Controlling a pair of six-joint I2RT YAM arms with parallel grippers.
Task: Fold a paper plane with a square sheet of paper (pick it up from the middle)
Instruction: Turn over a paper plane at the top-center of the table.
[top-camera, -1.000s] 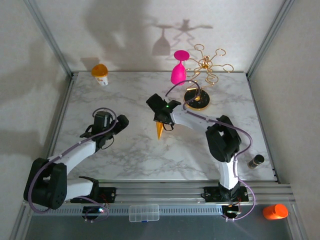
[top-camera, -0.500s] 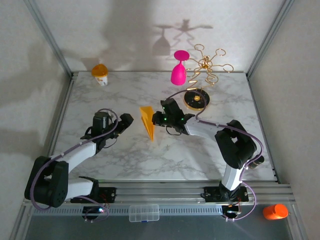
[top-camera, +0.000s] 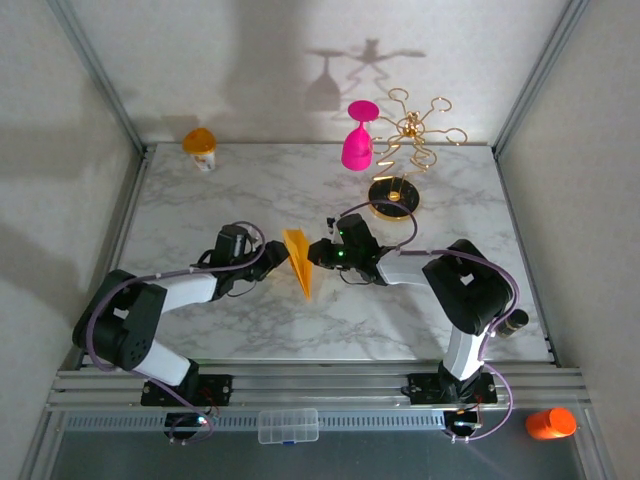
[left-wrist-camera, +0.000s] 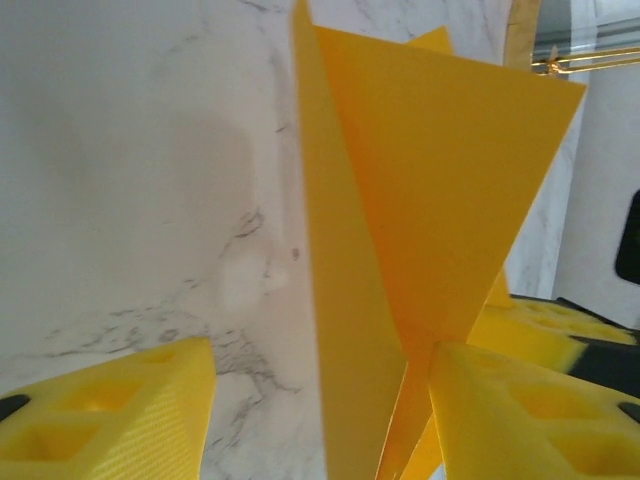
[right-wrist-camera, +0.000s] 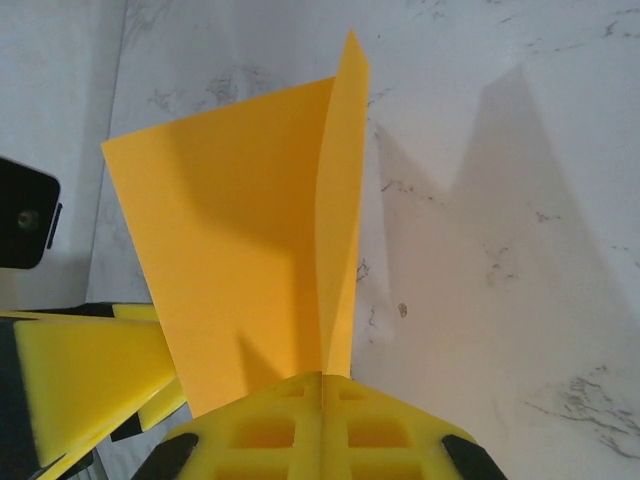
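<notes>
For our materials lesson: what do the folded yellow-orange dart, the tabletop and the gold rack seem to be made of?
The folded yellow-orange dart: thin matte paper, likely; sharp creases, flat panels. Tabletop: marble-look, white with grey veins; possibly laminate. Gold rack: thin shiny wire loops, probably metal.

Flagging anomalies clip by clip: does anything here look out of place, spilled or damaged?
Nothing looks spilled or damaged. One stray: an orange object lies off the marble table, on the grey ledge by the near right corner.
</notes>
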